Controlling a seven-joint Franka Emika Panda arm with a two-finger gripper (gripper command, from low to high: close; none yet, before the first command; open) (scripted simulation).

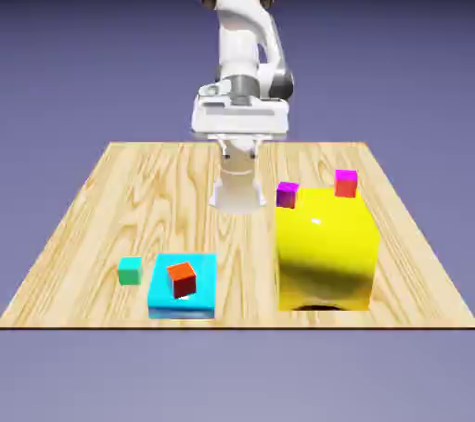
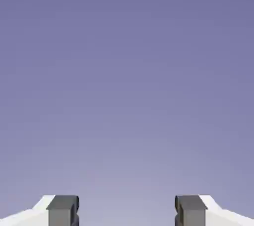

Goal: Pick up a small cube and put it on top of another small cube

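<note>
On the pale wooden tabletop (image 1: 111, 198), the small teal-green cube (image 1: 130, 270) sits at about eight o'clock, just beside a flat cyan block (image 1: 183, 300) carrying a red-orange cube (image 1: 183, 278). At four o'clock stands a big yellow block (image 1: 327, 249). The end effector (image 2: 127, 211) is spread wide, empty, facing plain blue-violet backdrop (image 2: 127, 71).

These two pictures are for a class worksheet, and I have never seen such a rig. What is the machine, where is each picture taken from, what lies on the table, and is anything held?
All of it is computer-rendered. The wide picture shows a white robot arm on a wooden table. On it lie a tiny teal-green cube, a red-orange cube on a flat cyan block, and a big yellow block with two more small cubes on top of it. The other picture comes from a camera on the arm's hand: its grey fingers stand apart, holding nothing, facing the plain backdrop.
</note>
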